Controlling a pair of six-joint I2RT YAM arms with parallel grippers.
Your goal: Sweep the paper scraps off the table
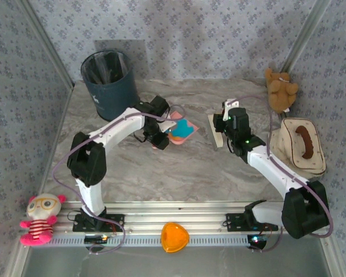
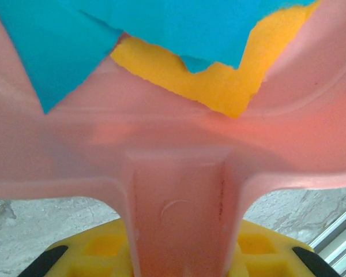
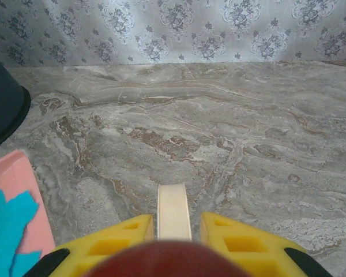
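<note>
**Top view.** You see the table [image 1: 161, 173], with no loose scraps I can make out on it.
- The left gripper [image 1: 166, 138] is closed on a pink dustpan [image 1: 180, 134] at mid-table. Cyan scraps [image 1: 185, 127] lie in the pan.
- The right gripper [image 1: 224, 122] is clamped on a cream brush [image 1: 214, 131], just right of the pan and apart from it.
- A dark bin [image 1: 108, 78] stands at the back left. Its inside is too dark to list any contents.
- A bear [image 1: 281, 89] sits at the back right.
- A cream fabric piece [image 1: 303, 144] with a brown strip on it lies at the right.
- An orange heart dish [image 1: 174, 236] sits on the near rail, and a pink doll [image 1: 40, 218] at the near left.

**Left wrist.** This view adds the pan's contents up close.
- The yellow fingers [image 2: 92, 248] are narrow around the dustpan [image 2: 179, 190] by its handle.
- Large cyan scraps [image 2: 179, 29] overlap an orange-yellow one [image 2: 213, 83] inside the pan. The orange-yellow colour can also be made out from above.
- A strip of table [image 2: 46, 225] shows beneath the pan.

**Right wrist.** This view adds the grip on the brush.
- The right gripper [image 3: 174, 231] pinches the brush [image 3: 173, 210] between its yellow fingers, over the table [image 3: 219, 127].
- At the left edge you see the bin [image 3: 3, 104] and a corner of the dustpan [image 3: 23, 190] with a cyan scrap [image 3: 6, 225] in it.
- The patterned wall [image 3: 173, 29] runs behind.
</note>
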